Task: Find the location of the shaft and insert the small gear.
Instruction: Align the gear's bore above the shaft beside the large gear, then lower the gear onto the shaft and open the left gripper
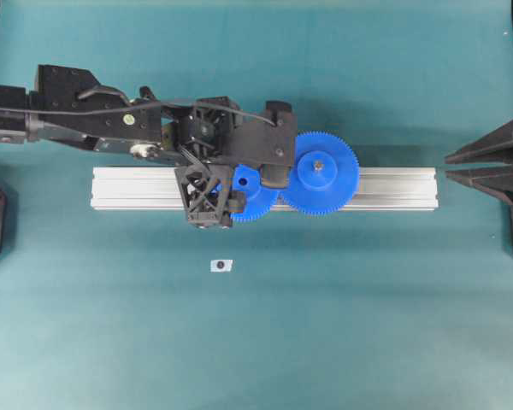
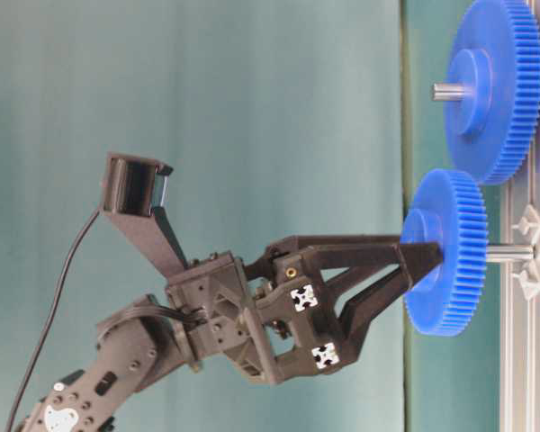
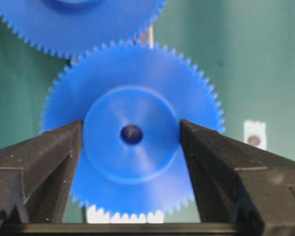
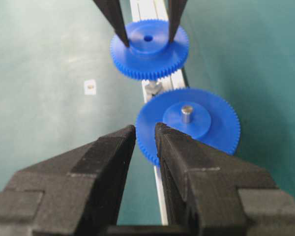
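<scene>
There were two blue gears, one rail and two shafts. The small gear was held by the left gripper, whose two fingers pinched its raised hub from both sides. The gear's face stood parallel to the aluminium rail and its centre hole pointed along its shaft, whose long axis stood straight out from the rail. The shaft showed between gear and rail. The larger gear sat just beside the small one, on its own shaft. The right gripper hung apart, its fingers nearly pressed together around nothing. A small white tag lay on the table.
</scene>
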Robot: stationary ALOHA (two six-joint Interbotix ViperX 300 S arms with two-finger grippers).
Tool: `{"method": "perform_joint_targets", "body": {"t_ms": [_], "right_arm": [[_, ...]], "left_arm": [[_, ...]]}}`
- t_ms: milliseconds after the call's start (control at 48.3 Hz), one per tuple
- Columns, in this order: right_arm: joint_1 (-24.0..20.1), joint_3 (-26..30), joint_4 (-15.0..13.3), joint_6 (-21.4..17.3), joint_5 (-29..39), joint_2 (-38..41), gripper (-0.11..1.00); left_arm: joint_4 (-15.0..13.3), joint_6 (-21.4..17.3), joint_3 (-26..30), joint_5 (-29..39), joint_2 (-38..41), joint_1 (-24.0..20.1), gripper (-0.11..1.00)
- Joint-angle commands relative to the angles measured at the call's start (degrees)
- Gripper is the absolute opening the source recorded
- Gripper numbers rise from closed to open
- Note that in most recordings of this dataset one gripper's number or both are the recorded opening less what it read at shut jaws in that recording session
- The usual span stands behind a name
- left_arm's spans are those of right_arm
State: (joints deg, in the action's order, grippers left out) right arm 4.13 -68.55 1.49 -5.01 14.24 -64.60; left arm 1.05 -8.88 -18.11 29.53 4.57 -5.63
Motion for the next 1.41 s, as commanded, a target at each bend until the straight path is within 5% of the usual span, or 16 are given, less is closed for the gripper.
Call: {"method": "perform_joint_targets", "body": {"t_ms": [0,414,767,1140,1388], "right_arm": [[0.09,0.62,0.0,-0.53,-0.35,0.35,0.37],[0.09,0.62,-0.09,-0.53,-0.44,0.26,0.37],[0.18,0.62,-0.09,-0.53,-0.44,0.18,0.37],[0.18,0.44,-0.09,-0.62,-1.67,0.09,0.37],[0.09,0.44,-0.09,-0.62,-1.76,0.09,0.37]], "left_arm": [[0.18,0.0,2.9,-0.18,-2.99,0.62,0.77],[0.18,-0.53,5.89,-1.49,-11.6,0.09,0.69],[0.18,-0.26,-3.25,-11.95,-13.89,0.0,0.02],[0.18,0.62,-15.56,-24.79,-11.95,-1.05,0.01],[0.18,5.45,-18.02,-29.97,-9.05,-1.05,0.01]]}}
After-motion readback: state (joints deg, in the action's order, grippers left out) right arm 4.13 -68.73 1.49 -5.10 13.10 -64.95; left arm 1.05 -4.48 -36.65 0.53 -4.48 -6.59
